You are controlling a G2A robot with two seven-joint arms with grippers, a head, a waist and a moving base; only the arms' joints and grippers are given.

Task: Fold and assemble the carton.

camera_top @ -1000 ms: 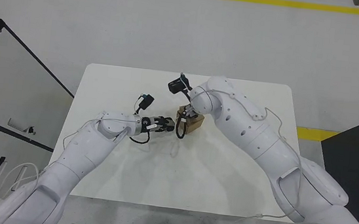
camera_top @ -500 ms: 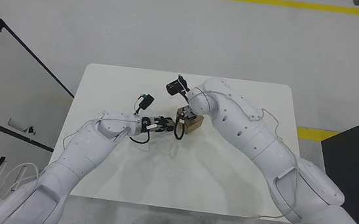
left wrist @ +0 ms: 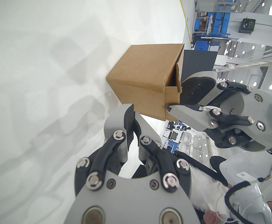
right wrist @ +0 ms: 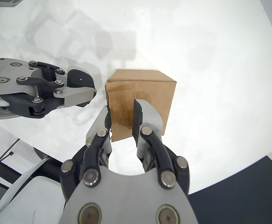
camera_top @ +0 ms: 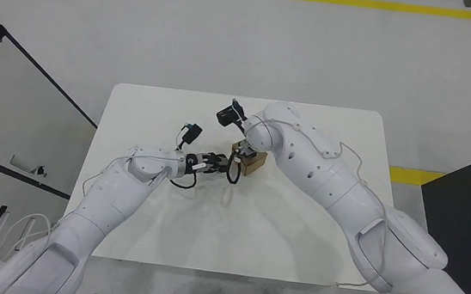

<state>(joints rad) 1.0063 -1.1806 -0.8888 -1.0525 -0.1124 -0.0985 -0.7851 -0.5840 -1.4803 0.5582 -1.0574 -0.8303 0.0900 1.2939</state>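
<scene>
Trouble from here would most likely start at the corner by the right gripper. The small brown carton (right wrist: 148,93) stands on the white table (camera_top: 295,240), near the middle, already squared into a box shape. The right gripper (right wrist: 122,119) is partly open at one corner of it, with its pads apart. The board near the pads looks creased, so a hard squeeze or a twist could crush or tear that fold rather than seat it.

The left gripper (left wrist: 130,114) has its fingers drawn together with nothing between them. It sits just beside the carton's lower edge, close to the right gripper's fingertips. Nothing else appears to brace the box, and it seems light. A push from either arm could slide or tip it instead of folding the flap. With the two grippers this close together, a small misjudged move could knock them into each other. The flap may also spring back once released if it is not tucked fully.
</scene>
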